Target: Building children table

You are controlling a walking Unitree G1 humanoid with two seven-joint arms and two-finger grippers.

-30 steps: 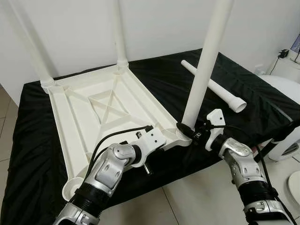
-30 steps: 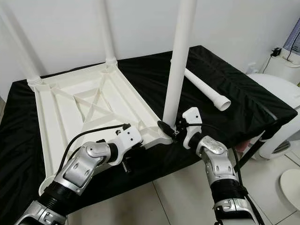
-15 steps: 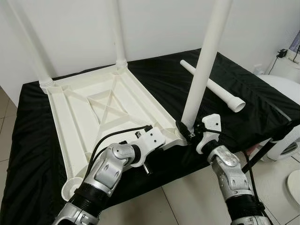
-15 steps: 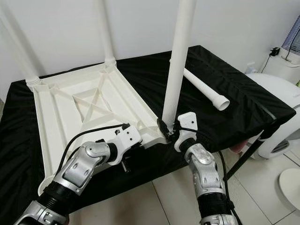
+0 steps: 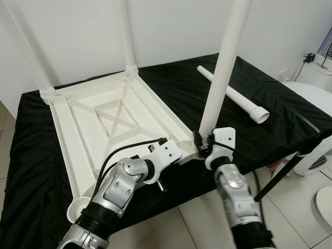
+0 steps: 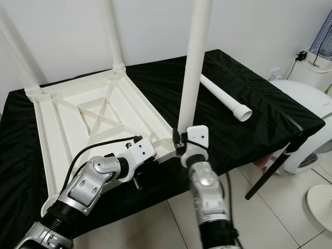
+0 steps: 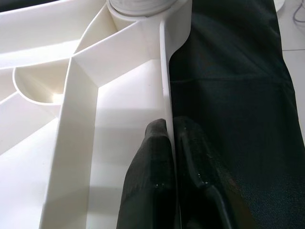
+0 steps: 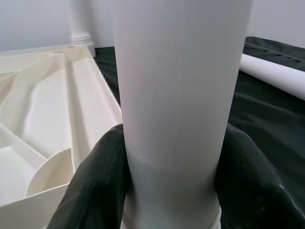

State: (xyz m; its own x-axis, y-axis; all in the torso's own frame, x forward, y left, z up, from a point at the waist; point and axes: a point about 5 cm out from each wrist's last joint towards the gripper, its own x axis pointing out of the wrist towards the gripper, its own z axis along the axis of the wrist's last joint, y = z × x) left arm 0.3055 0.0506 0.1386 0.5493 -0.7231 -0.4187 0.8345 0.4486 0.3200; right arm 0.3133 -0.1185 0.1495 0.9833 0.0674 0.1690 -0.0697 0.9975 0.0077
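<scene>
Between right gripper [image 8: 171, 191] jaws: upright table leg [image 8: 181, 81], clamped.

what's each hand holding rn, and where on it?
Left hand: shut on the upside-down tabletop's thin side rim. Right hand: shut around the upright leg near its base, above the corner socket.

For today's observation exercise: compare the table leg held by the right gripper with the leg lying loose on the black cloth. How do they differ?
The held leg stands upright in a corner socket of the upturned tabletop; the loose leg lies flat on the black cloth, unattached. The right gripper clasps the held leg's base; nothing touches the loose leg. Both are white tubes.
</scene>
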